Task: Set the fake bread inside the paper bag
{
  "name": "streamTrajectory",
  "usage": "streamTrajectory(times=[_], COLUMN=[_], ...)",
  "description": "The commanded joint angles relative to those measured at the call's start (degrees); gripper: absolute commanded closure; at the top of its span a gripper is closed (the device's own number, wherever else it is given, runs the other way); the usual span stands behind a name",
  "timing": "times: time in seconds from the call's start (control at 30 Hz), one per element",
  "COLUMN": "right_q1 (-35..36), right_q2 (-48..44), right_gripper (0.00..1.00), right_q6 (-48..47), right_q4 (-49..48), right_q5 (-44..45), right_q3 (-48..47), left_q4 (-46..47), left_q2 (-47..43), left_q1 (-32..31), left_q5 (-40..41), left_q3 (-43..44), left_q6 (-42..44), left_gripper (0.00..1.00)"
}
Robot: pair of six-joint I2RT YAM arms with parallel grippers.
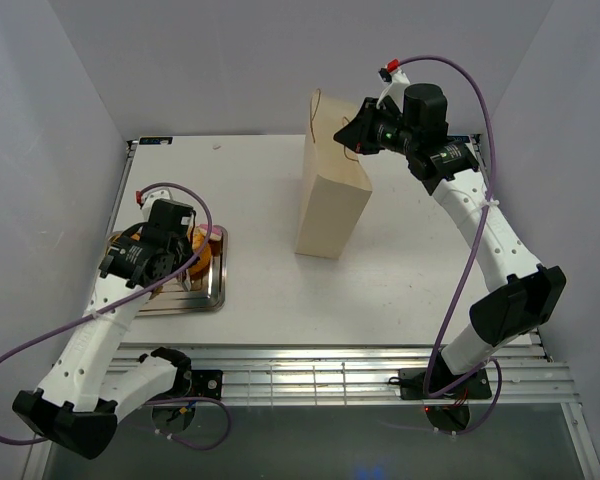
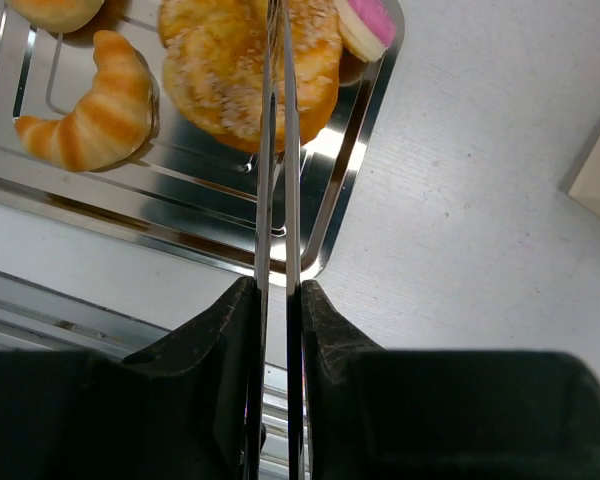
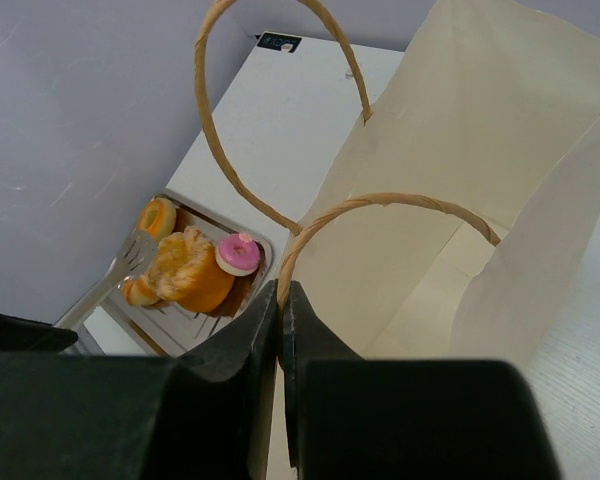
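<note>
**Above:** The left claw (image 1: 175, 258) hangs over a flat silver metal tray (image 1: 205, 300) on the left of the white desk (image 1: 250, 180), where the golden-orange fake bread (image 1: 204, 250) lies. A tall cream paper bag (image 1: 330, 215) stands upright mid-desk, its long axis vertical and its mouth up. The right claw (image 1: 352, 135) is at its top rim.

**Left wrist:** This claw is clamped on long metal tongs (image 2: 276, 150). The blades run straight away, close together, across a round sugared bun (image 2: 225, 70). Whether they pinch it cannot be told. A croissant (image 2: 90, 110) beside it lies slantwise.

**Right wrist:** The right claw's fingers are together on the bag's brown string handle (image 3: 380, 205), holding the mouth open.

The pick-up looks to be the step in hand. Next, the tongs must grip a piece, lift it and carry it rightward over the bag's mouth.
</note>
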State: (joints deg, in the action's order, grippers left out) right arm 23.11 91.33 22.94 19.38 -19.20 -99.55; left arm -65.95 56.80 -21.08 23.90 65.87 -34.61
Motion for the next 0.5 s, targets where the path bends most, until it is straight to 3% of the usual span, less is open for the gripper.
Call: streamTrajectory(times=[0.0, 0.47], right_q1=[-0.3, -0.2], right_q2=[-2.1, -1.9], right_gripper=[0.92, 0.92], right_q6=[-0.3, -0.3], right_q4=[-1.9, -1.9], right_q5=[0.6, 0.3], right_q3=[0.2, 0.3], left_q4=[-0.1, -0.1], left_q2=[-1.9, -1.2], left_q1=[0.3, 0.3], left_q5=[1.6, 1.6], left_q3=[2.7, 2.1], left_q6=[-0.9, -0.9], left_gripper=[1.00, 1.00])
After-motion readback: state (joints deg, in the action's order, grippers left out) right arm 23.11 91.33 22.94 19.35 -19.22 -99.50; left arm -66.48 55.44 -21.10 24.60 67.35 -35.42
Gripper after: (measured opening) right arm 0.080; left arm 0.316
